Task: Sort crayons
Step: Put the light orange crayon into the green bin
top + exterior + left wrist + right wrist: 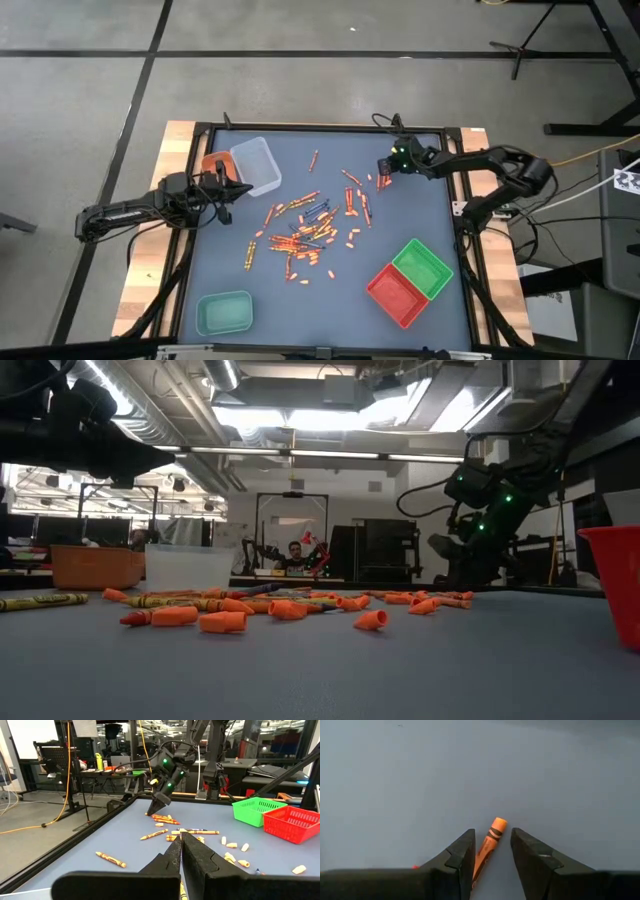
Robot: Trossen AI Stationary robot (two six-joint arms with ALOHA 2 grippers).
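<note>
Many crayons (305,232), mostly orange and red, lie scattered flat on the grey-blue table mat. One orange crayon (496,827) lies on the mat at the far right of the scatter. My right gripper (492,834) slants down over it, open, one finger on each side of it; the high view shows this gripper (385,174) near the table's far edge. My left gripper (181,839) is shut and empty, held level above the table's left side (232,188). My right gripper stands astride the orange crayon, coming down at a slant with the fingers along its length. One finger (465,850) hides the crayon's near end (479,862). I cannot tell whether it touches. The crayon lies flat on the mat.
A clear tray (255,165) and an orange tray (213,163) stand at the far left beside my left gripper. A teal tray (224,312) is at the near left. A green tray (422,268) and a red tray (398,295) are at the near right. A person sits beyond the table (293,555).
</note>
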